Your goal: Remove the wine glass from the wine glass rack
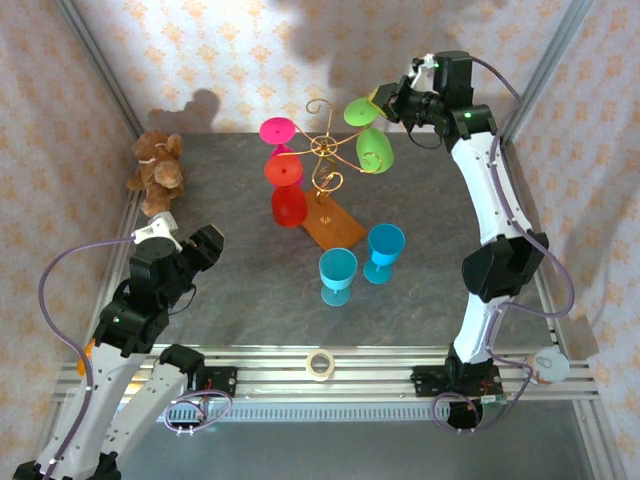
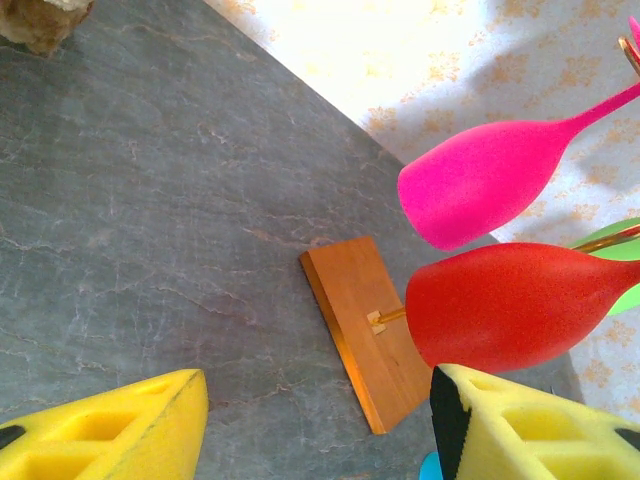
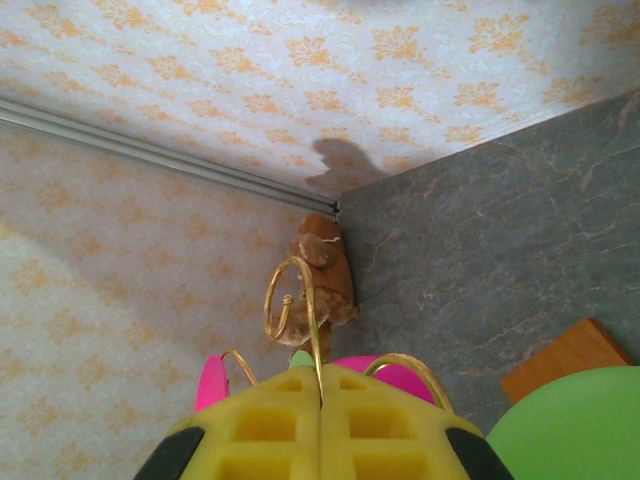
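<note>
Listing from 9 o'clock to 3 o'clock across the grey table, as seen from overhead:

- 1 teddy bear: at 10 o'clock, by the far left corner.
- Left gripper: at 8 o'clock, above the table. Its yellow fingers stand wide apart with nothing between them.
- 1 pink wine glass and 1 red wine glass: hung on the rack's 9 o'clock side, the red one nearer the arms.
- 1 tape roll: at 6 o'clock, on the metal rail.
- 1 wine glass rack: copper-gold wire scrolls, set between centre and 12 o'clock. Its orange-brown wooden base runs toward 5 o'clock.
- 2 blue wine glasses: upright on the table at 5 o'clock of that base, just beside each other.
- 1 green wine glass: held by its foot in the right gripper, at the rack's 2 o'clock side.
- Right gripper: raised at 1 o'clock, at the green glass's upper end. Its pads are pressed together, and a gold scroll rises at their seam. The green glass's foot is pinched between them.
</note>
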Robot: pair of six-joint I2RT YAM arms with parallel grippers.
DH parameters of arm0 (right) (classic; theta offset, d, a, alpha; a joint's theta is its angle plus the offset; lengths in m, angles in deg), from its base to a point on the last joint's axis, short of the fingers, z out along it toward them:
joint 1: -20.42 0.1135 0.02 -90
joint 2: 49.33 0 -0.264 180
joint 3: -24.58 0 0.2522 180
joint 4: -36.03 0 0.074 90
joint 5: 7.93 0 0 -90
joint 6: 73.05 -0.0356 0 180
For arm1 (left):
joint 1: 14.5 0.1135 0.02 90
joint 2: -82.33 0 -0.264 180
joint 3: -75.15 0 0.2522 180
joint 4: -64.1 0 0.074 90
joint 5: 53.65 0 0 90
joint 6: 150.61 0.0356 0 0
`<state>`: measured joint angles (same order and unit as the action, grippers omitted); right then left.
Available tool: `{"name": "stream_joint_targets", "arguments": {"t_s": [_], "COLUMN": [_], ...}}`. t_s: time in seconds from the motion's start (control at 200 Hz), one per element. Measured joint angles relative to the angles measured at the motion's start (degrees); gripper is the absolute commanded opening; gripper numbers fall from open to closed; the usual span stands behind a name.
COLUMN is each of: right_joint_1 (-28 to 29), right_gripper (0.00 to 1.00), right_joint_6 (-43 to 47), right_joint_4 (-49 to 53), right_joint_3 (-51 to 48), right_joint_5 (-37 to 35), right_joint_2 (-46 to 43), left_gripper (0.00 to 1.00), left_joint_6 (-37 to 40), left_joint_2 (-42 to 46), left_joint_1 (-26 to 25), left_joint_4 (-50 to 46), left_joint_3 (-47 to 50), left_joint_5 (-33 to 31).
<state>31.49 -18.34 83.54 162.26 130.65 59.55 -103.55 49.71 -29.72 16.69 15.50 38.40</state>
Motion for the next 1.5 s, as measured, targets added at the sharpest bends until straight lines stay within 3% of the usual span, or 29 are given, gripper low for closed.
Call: {"name": "stream_joint_targets", "arguments": {"t_s": [0.676, 1.502], "right_joint_1": [2.7, 3.5], "right_gripper": [0.00, 0.00], "right_joint_6": [-0.7, -6.4], "right_joint_4": [-0.2, -1.8], "right_joint_3": [1.0, 15.6], "right_joint_5": [2.1, 1.1], "right_joint_2": [0.3, 12.8], "left_gripper": [0.61, 0.61], "left_joint_6": [0.4, 0.4], "left_joint_2": [1.2, 0.9], "left_joint_1": [0.0, 0.0], "left_joint_4": [-0.2, 1.3], "left_joint_3": [0.4, 1.1], "left_joint_5": [0.1, 0.5]}}
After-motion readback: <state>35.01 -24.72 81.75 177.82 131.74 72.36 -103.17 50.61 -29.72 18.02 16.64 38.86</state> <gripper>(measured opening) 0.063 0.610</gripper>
